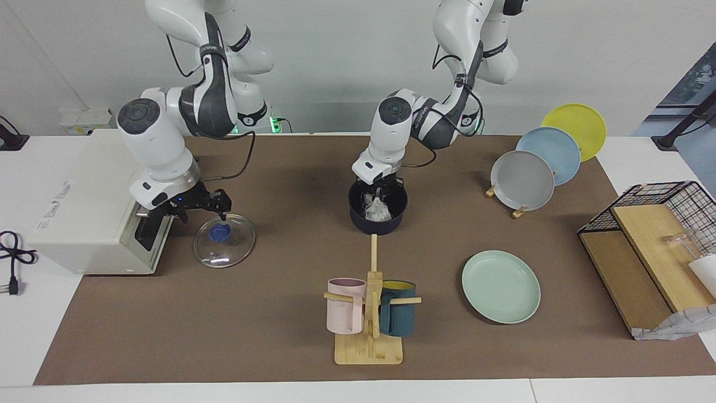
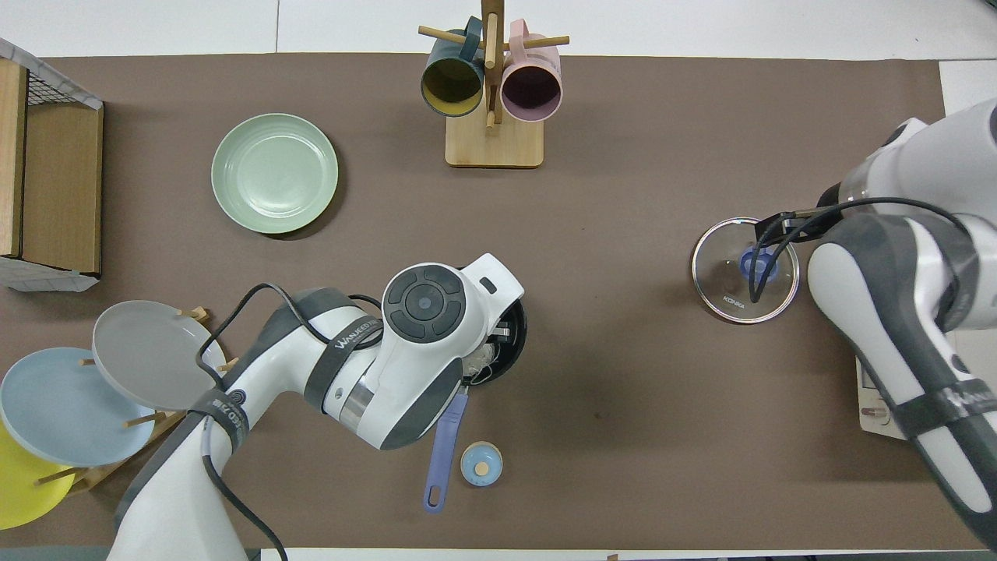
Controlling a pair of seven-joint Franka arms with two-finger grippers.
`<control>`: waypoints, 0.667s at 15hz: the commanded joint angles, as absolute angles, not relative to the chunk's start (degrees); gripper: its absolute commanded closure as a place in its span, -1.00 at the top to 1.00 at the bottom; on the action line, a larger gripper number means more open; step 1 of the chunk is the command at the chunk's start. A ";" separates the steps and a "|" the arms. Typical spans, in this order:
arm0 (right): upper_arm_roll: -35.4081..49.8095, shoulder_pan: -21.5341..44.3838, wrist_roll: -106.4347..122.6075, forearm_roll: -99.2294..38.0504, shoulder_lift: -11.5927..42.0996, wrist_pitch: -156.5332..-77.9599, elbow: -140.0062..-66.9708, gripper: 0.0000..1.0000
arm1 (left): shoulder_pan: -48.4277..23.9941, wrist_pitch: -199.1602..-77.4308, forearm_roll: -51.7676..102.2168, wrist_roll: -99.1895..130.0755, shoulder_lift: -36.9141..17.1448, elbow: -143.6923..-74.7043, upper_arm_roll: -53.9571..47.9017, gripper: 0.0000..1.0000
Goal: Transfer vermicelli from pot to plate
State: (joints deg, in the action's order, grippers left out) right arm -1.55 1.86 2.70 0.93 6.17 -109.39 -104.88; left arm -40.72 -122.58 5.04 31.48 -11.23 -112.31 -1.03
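The left gripper (image 1: 380, 196) reaches down into the dark navy pot (image 1: 377, 223), its fingers clamped together on the whitish vermicelli (image 1: 378, 210), which sits inside the pot. In the overhead view the arm's wrist covers most of the pot (image 2: 516, 343); only a rim arc and a few pale strands (image 2: 478, 360) show beside it. The pot's long blue handle (image 2: 443, 452) points toward the robots, with a small light blue round cap (image 2: 480, 464) lying just beside it on the brown worktop (image 1: 268, 313).

The pale mint-green plate (image 1: 500, 286) lies bare, farther from the robots than the pot and toward the left arm's end of the worktop.

The right gripper (image 1: 196, 208) hangs with its fingers spread apart well above a glass lid (image 1: 224, 242) with a blue knob (image 2: 757, 265), clear of the lid, which lies flat in front of a white oven (image 1: 92, 201).

A wooden mug rack (image 1: 368, 319) with a pink mug (image 1: 345, 305) and a dark teal mug (image 1: 397, 308) stands farthest from the robots. Grey (image 1: 522, 180), light blue (image 1: 551, 152) and yellow (image 1: 576, 126) plates lean in a stand.
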 commanded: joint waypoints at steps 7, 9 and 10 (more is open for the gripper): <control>-1.14 1.23 2.64 0.17 -2.89 -90.71 -95.80 1.00 | -24.55 -93.70 7.03 28.04 -7.47 -88.43 -0.26 -1.00; -1.32 1.32 2.55 0.09 -2.64 -90.70 -95.63 1.00 | -20.32 -95.79 7.29 25.42 -7.82 -88.24 -0.18 -1.00; -1.49 1.23 2.64 0.00 -2.29 -90.96 -95.45 1.00 | -17.43 -97.02 7.47 21.49 -8.00 -88.42 -0.18 -1.00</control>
State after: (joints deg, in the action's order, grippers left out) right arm -1.65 1.88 2.70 0.89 -2.93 -91.33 -95.99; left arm -21.59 -96.08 5.86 26.09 -6.21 -90.00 0.19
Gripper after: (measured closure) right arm 0.000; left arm 0.846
